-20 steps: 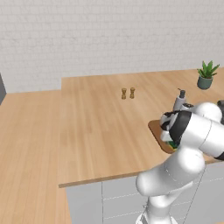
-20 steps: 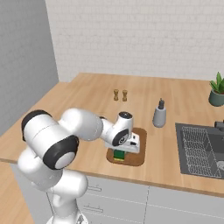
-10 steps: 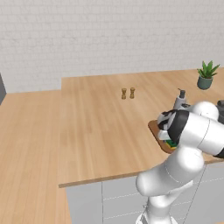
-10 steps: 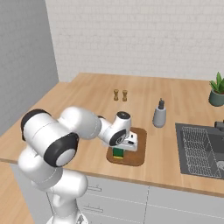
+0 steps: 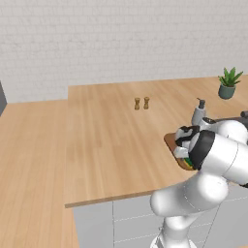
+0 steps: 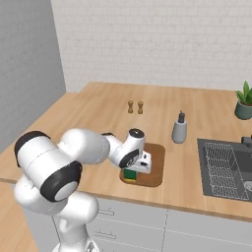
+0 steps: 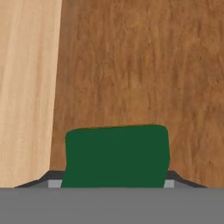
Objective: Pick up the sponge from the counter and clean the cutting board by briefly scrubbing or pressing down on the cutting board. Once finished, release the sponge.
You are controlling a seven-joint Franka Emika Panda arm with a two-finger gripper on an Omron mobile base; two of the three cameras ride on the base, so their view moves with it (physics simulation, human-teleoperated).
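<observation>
I've got the fingers [image 6: 132, 172] pinching the sponge [image 7: 116, 156] by its sides over the cutting board [image 6: 155, 167], likely soft, light, squashy, so a mid-height grip suits.

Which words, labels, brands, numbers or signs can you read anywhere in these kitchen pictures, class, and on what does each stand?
None: no readable text shows on anything.
The grey soap dispenser bottle: plain, no label.
The two small brown shakers: too small to tell any marking.
The dark green sponge and the reddish-brown wooden cutting board: bare.
</observation>
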